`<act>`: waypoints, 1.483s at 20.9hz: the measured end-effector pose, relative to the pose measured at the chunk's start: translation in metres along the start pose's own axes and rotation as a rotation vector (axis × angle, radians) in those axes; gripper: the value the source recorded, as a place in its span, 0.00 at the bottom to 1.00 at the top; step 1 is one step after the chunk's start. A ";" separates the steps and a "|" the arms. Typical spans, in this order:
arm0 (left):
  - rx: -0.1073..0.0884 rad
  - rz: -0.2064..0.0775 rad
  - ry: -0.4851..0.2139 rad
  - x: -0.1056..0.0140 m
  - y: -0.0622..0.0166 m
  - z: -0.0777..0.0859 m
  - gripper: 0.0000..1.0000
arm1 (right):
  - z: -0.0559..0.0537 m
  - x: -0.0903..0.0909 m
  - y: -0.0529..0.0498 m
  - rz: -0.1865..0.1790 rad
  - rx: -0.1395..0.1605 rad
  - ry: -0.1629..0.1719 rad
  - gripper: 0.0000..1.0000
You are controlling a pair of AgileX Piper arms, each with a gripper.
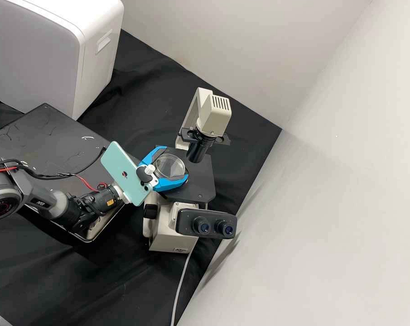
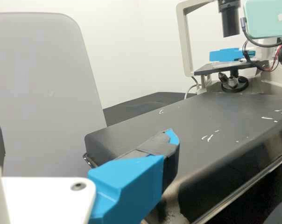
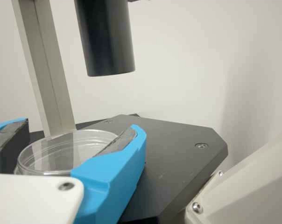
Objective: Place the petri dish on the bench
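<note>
A clear petri dish [image 1: 170, 165] lies on the black stage [image 1: 200, 181] of a white microscope [image 1: 171, 228], just beside its dark condenser tube [image 1: 196, 149]. My right gripper [image 1: 173, 164] comes in from the left at stage height. Its blue fingers press on both sides of the dish [image 3: 61, 151], the near pad [image 3: 117, 140] against the rim. The condenser tube [image 3: 106, 37] hangs above the stage [image 3: 178, 149]. My left gripper [image 2: 82, 137] sits low beside a flat black box [image 2: 215, 126], open with nothing between its fingers. From there the right gripper [image 2: 229, 53] shows far off on the stage.
A big white appliance [image 1: 50, 50] stands at the back left, with the flat black box [image 1: 46, 140] in front of it. The microscope's eyepieces [image 1: 207, 225] face the front. A pale wall [image 1: 340, 181] runs close along the bench's right side.
</note>
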 end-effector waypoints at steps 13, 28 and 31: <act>0.000 0.000 0.000 0.000 0.0000 0.000 1.00 | -0.008 -0.018 0.004 -0.015 0.016 0.033 0.00; 0.000 0.000 0.000 0.000 0.0000 0.000 1.00 | -0.018 -0.051 0.008 0.009 0.048 0.091 0.00; 0.000 0.000 0.000 0.000 0.0000 0.000 1.00 | -0.021 -0.056 0.006 0.001 0.055 0.096 0.00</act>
